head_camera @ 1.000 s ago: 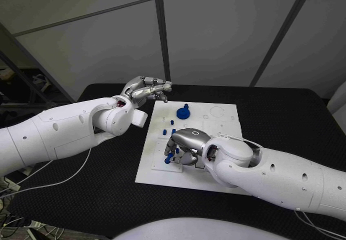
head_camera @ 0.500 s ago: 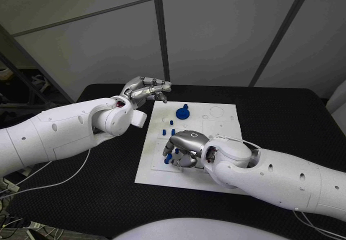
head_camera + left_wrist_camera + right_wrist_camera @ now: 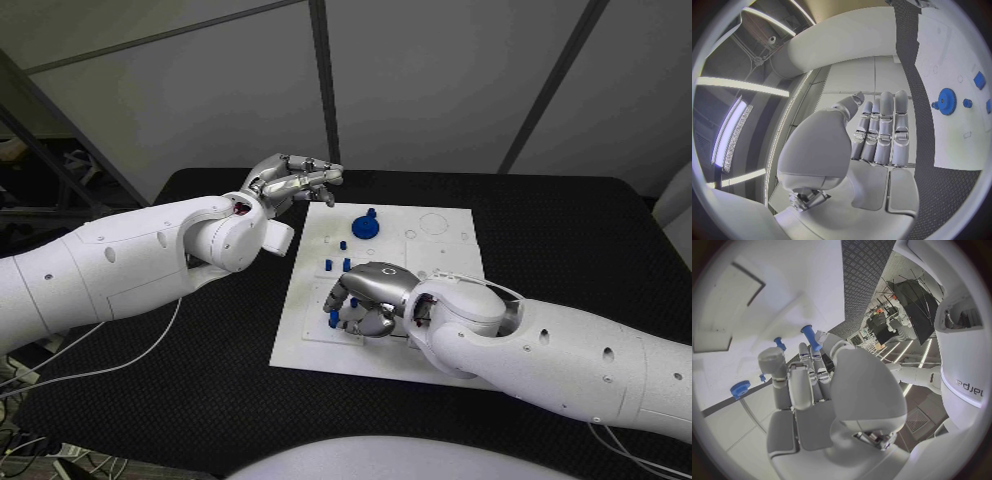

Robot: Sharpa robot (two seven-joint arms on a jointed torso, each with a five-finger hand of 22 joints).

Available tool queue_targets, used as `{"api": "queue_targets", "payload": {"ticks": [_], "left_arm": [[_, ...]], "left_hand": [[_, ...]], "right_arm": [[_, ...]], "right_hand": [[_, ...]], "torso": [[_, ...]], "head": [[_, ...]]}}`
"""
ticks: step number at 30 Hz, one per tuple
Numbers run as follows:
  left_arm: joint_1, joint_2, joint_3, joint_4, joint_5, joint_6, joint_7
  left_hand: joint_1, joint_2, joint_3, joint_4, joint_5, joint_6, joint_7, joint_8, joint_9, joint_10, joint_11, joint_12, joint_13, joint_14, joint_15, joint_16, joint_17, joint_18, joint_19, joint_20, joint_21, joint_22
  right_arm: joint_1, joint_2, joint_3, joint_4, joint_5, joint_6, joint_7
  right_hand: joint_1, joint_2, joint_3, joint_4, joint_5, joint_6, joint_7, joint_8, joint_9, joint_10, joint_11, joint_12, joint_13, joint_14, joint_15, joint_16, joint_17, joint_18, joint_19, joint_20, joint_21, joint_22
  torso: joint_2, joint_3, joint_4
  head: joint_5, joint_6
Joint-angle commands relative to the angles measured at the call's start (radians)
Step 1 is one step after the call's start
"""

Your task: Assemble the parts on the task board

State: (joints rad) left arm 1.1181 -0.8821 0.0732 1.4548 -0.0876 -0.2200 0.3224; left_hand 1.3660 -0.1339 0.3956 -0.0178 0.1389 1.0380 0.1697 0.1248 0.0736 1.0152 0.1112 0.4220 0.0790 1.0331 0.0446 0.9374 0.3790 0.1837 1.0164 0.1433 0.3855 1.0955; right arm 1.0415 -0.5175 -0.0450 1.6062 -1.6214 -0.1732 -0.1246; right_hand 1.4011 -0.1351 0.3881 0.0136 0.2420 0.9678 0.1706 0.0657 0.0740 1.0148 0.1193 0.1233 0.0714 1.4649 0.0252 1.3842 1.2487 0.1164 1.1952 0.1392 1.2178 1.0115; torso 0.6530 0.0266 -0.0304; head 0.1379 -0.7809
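The white task board (image 3: 310,340) lies in the middle of the black table. A blue gear (image 3: 368,225) sits on its far part, also seen from the left wrist (image 3: 946,101). Small blue pegs (image 3: 336,264) stand left of the middle. My right hand (image 3: 368,300) hovers low over the board's near-left area, fingers curled down. A blue peg (image 3: 809,337) stands right at its fingertips (image 3: 815,351), with the thumb tip right against it; I cannot tell if it is gripped. My left hand (image 3: 296,180) hangs above the board's far-left corner and holds nothing, its fingers (image 3: 882,127) straight.
Two more blue pieces (image 3: 979,80) lie nearer than the gear on the board (image 3: 954,130). The black table (image 3: 577,230) stretches right of the board. A grey wall panel stands behind the table's far edge.
My right hand has shifted slightly toward the near-left of the board, its fingers opening at the peg. The left hand has not moved.
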Motion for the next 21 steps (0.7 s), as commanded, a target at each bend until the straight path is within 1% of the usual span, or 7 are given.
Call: {"api": "queue_targets", "payload": {"ticks": [1, 5, 8, 12, 15, 18, 21], "left_arm": [[0.001, 0.001, 0.001, 0.000, 0.001, 0.011, -0.001], [0.001, 0.001, 0.001, 0.000, 0.001, 0.012, -0.002], [0.001, 0.001, 0.001, -0.001, 0.001, 0.012, -0.003], [0.001, 0.001, 0.001, -0.002, 0.001, 0.014, -0.004], [0.001, 0.003, 0.001, -0.003, 0.001, 0.016, -0.005], [0.001, 0.003, 0.000, -0.004, 0.001, 0.017, -0.006], [0.001, 0.003, 0.000, -0.005, 0.001, 0.017, -0.006]], "left_hand": [[0.002, 0.011, -0.007, 0.001, 0.002, -0.005, 0.001, -0.004, -0.001, -0.007, -0.001, 0.006, -0.001, -0.007, -0.002, -0.006, -0.001, -0.002, 0.006, 0.001, -0.005, -0.002], [0.002, 0.012, -0.007, 0.001, 0.002, -0.005, 0.001, -0.005, -0.001, -0.007, -0.001, 0.006, -0.001, -0.007, -0.002, -0.006, -0.002, -0.002, 0.006, 0.001, -0.005, -0.002], [0.002, 0.012, -0.007, 0.001, 0.002, -0.006, 0.001, -0.005, -0.001, -0.008, -0.001, 0.006, -0.001, -0.007, -0.002, -0.006, -0.002, -0.002, 0.006, 0.001, -0.005, -0.002], [0.002, 0.012, -0.007, 0.001, 0.002, -0.006, 0.001, -0.005, -0.001, -0.008, -0.001, 0.006, -0.001, -0.007, -0.002, -0.006, -0.002, -0.002, 0.006, 0.001, -0.005, -0.002], [0.002, 0.012, -0.007, 0.001, 0.002, -0.006, 0.001, -0.005, -0.001, -0.008, -0.001, 0.006, -0.001, -0.007, -0.002, -0.006, -0.002, -0.002, 0.006, 0.001, -0.005, -0.002], [0.002, 0.012, -0.007, 0.001, 0.002, -0.006, 0.001, -0.005, -0.001, -0.008, -0.001, 0.006, -0.001, -0.007, -0.002, -0.006, -0.002, -0.002, 0.006, 0.001, -0.005, -0.002], [0.003, 0.012, -0.008, 0.000, 0.001, -0.006, 0.001, -0.005, -0.001, -0.009, -0.001, 0.006, -0.002, -0.008, -0.002, -0.006, -0.002, -0.002, 0.006, 0.001, -0.006, -0.003]], "right_arm": [[0.001, -0.003, 0.000, 0.007, 0.006, -0.027, 0.016], [0.001, -0.009, 0.000, 0.014, 0.001, -0.034, 0.003], [0.001, -0.012, 0.000, 0.015, -0.002, -0.038, -0.004], [0.001, -0.016, 0.000, 0.018, -0.004, -0.063, -0.004], [0.001, -0.020, 0.000, 0.021, 0.002, -0.102, 0.009], [0.001, -0.032, 0.000, 0.031, 0.017, -0.164, 0.036], [0.001, -0.058, 0.001, 0.051, 0.039, -0.220, 0.064]], "right_hand": [[-0.004, -0.009, -0.007, -0.001, 0.005, -0.011, -0.002, -0.005, -0.002, -0.005, -0.001, 0.004, -0.001, 0.036, 0.008, -0.003, -0.001, 0.006, -0.009, -0.001, -0.005, -0.001], [-0.003, -0.007, -0.011, -0.001, 0.004, -0.036, -0.009, -0.004, -0.004, 0.009, -0.005, 0.019, 0.002, 0.036, 0.005, -0.001, 0.001, 0.006, -0.008, -0.003, -0.004, 0.000], [-0.005, -0.009, -0.014, -0.001, 0.004, -0.042, -0.011, -0.004, -0.005, 0.009, -0.005, 0.021, 0.002, 0.036, 0.004, -0.001, 0.000, 0.006, -0.008, -0.003, -0.005, -0.001], [-0.008, -0.014, -0.031, -0.003, 0.001, -0.071, -0.018, -0.003, -0.006, -0.035, 0.002, 0.014, -0.004, 0.030, 0.009, -0.010, -0.016, 0.009, -0.023, -0.001, -0.021, -0.022], [-0.010, -0.014, -0.051, -0.002, -0.005, -0.091, -0.022, -0.002, -0.005, -0.061, 0.006, 0.017, -0.004, 0.025, 0.013, -0.016, -0.026, 0.012, -0.034, 0.003, -0.034, -0.038], [-0.009, -0.012, -0.063, -0.003, -0.003, -0.102, -0.025, -0.003, -0.005, -0.069, 0.007, 0.025, -0.003, 0.026, 0.014, -0.015, -0.024, 0.013, -0.033, 0.004, -0.035, -0.039], [-0.007, -0.006, -0.070, -0.002, 0.000, -0.097, -0.018, 0.002, -0.002, -0.061, 0.004, 0.039, -0.001, 0.027, 0.013, -0.013, -0.022, 0.013, -0.029, 0.004, -0.035, -0.038]], "torso": [[0.000, 0.0003, -0.0009], [0.000, 0.0002, -0.0005], [0.000, 0.0002, -0.0010], [0.000, 0.0003, -0.0011], [0.000, 0.0006, -0.0009], [0.000, 0.0011, -0.0013], [-0.001, 0.0003, -0.0016]], "head": [[0.001, 0.000], [0.002, -0.001], [0.002, -0.001], [0.000, 0.001], [-0.001, 0.001], [-0.003, 0.002], [-0.008, 0.007]]}}
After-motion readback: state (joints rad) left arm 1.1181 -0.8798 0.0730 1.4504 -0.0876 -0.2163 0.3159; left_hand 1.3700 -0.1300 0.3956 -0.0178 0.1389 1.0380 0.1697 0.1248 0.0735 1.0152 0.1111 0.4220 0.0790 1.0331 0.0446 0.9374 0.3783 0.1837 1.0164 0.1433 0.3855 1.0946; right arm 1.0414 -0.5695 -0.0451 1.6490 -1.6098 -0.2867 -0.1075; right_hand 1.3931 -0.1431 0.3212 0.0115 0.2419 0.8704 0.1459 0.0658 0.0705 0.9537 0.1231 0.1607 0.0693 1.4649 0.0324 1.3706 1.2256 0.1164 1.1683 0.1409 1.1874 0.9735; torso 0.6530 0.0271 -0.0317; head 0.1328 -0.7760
